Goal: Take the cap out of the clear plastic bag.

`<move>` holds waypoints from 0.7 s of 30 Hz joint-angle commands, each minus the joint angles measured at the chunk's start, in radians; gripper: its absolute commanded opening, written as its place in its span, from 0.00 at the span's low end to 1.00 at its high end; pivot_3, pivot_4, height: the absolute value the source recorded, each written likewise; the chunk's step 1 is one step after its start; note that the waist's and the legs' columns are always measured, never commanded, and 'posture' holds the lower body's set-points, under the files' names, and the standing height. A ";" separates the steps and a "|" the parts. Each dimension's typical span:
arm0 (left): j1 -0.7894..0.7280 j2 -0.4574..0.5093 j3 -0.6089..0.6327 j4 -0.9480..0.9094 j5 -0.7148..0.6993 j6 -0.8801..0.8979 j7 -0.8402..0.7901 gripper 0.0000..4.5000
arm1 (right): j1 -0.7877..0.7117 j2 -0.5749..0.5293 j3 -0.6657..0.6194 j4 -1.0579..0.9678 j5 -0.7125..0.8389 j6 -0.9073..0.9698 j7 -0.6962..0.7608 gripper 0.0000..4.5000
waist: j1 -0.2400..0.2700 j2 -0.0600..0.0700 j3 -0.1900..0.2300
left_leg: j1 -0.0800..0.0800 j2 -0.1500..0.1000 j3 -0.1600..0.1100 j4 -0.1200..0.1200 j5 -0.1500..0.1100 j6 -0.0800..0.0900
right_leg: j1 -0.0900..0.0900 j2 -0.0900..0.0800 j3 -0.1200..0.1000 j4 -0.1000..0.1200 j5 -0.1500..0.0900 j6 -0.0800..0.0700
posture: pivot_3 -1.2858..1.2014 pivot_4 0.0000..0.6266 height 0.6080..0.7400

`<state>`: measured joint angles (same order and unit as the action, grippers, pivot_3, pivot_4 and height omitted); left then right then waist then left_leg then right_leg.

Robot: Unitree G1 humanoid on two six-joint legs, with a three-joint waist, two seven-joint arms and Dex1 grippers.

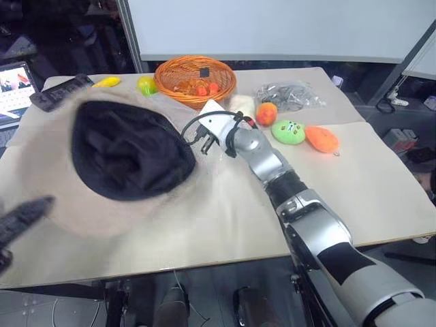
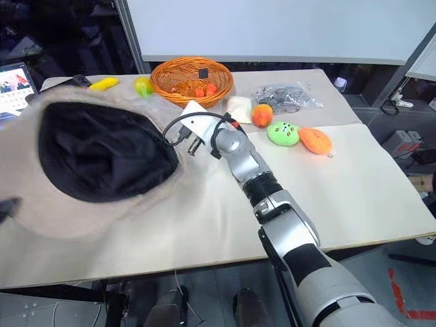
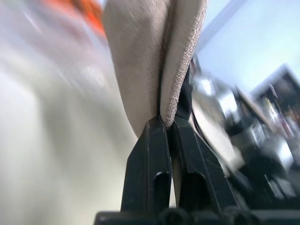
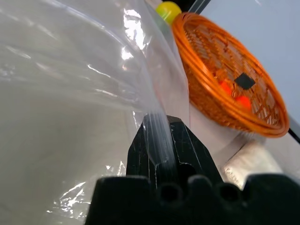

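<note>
The cap (image 1: 129, 153) hangs raised over the left of the table, close to my head camera, with its dark lining toward me and its beige rim around it. My left gripper (image 3: 164, 124) is shut on a fold of the cap's beige fabric (image 3: 154, 61), and its black fingers (image 1: 24, 214) appear at the lower left. My right gripper (image 1: 193, 139) reaches to the cap's right edge, in front of the basket, and is shut on the edge of the clear plastic bag (image 4: 70, 93). The crinkly bag spreads away from its fingers.
An orange wicker basket (image 1: 195, 80) stands at the back. Plush toys, green (image 1: 288, 131), orange (image 1: 321, 139) and peach (image 1: 266, 113), lie to the right, with a small clear bag of grey contents (image 1: 289, 95) behind. A banana (image 1: 107, 82), a remote (image 1: 60, 92) and a screen (image 1: 15, 88) are back left.
</note>
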<state>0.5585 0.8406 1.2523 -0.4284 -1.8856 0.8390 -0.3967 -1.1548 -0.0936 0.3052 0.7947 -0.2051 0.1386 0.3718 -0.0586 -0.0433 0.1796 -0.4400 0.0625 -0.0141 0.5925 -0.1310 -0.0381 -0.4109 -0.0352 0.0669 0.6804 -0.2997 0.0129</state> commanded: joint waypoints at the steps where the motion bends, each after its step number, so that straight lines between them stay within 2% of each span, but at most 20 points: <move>1: -0.115 0.052 -0.038 0.025 -0.003 -0.110 0.131 0.01 | 0.000 -0.004 -0.004 -0.057 -0.013 -0.007 0.008 0.00 | 0.003 -0.001 -0.001 | 0.000 0.000 0.000 0.000 0.000 0.000 | 0.000 0.000 0.000 0.000 0.000 0.000 | 0.52 0.24 1.00; 4: -0.351 0.179 -0.147 0.040 0.034 -0.223 0.303 0.01 | 0.029 -0.005 0.004 -0.099 -0.023 0.013 0.020 0.00 | 0.018 -0.005 -0.001 | -0.001 0.000 -0.001 0.001 0.000 0.000 | 0.000 0.001 0.000 0.000 0.000 0.001 | 0.52 0.24 1.00; 7: -0.525 0.308 -0.320 0.057 0.238 -0.250 0.448 0.01 | 0.058 -0.002 0.013 -0.153 -0.033 0.041 0.029 0.00 | 0.022 -0.006 -0.001 | -0.002 0.002 -0.002 0.001 0.001 -0.001 | 0.001 0.004 0.000 -0.001 0.002 0.001 | 0.52 0.24 1.00; 10: -0.555 0.444 -0.538 0.010 0.606 -0.242 0.462 0.01 | 0.092 0.004 0.025 -0.225 -0.042 0.081 0.038 0.00 | 0.019 -0.006 -0.001 | -0.002 0.001 0.000 0.001 0.001 -0.002 | 0.001 0.004 0.002 -0.002 0.002 0.003 | 0.52 0.24 1.00; 13: -0.552 0.502 -0.763 -0.021 0.974 -0.331 0.436 0.01 | 0.129 0.011 0.036 -0.294 -0.048 0.124 0.046 0.00 | 0.014 -0.006 0.000 | -0.002 0.002 0.003 -0.002 0.001 -0.003 | -0.003 0.005 0.005 0.000 0.003 0.003 | 0.52 0.24 1.00; 17: -0.511 0.617 -1.050 -0.028 1.521 -0.457 0.431 0.01 | 0.176 0.009 0.047 -0.381 -0.059 0.181 0.058 0.00 | 0.010 -0.006 0.000 | -0.010 0.007 0.004 -0.006 0.005 -0.011 | -0.015 0.010 0.006 0.001 0.005 -0.002 | 0.52 0.24 1.00; 18: -0.496 0.652 -1.147 -0.016 1.710 -0.476 0.467 0.01 | 0.188 0.007 0.047 -0.401 -0.061 0.195 0.059 0.00 | 0.010 -0.005 0.000 | -0.011 0.007 0.004 -0.006 0.005 -0.011 | -0.017 0.011 0.006 0.001 0.005 -0.002 | 0.52 0.24 1.00; 19: -0.490 0.662 -1.238 -0.003 1.876 -0.496 0.490 0.01 | 0.198 0.005 0.048 -0.416 -0.064 0.207 0.060 0.00 | 0.011 -0.005 0.000 | -0.012 0.007 0.004 -0.006 0.005 -0.011 | -0.017 0.011 0.006 0.002 0.005 -0.002 | 0.52 0.24 1.00; 21: -0.500 0.631 -1.347 0.017 2.087 -0.520 0.514 0.01 | 0.211 0.002 0.051 -0.437 -0.072 0.223 0.060 0.00 | 0.012 -0.004 0.000 | -0.012 0.007 0.005 -0.006 0.005 -0.011 | -0.018 0.010 0.007 0.001 0.005 -0.002 | 0.52 0.24 1.00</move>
<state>0.0684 1.4917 -0.0276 -0.4189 -0.0059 0.3569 0.0788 -0.9383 -0.0893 0.3552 0.4170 -0.2648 0.3475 0.4330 -0.0468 -0.0473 0.1798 -0.4522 0.0690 -0.0073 0.5869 -0.1258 -0.0489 -0.4286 -0.0254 0.0745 0.6817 -0.2949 0.0117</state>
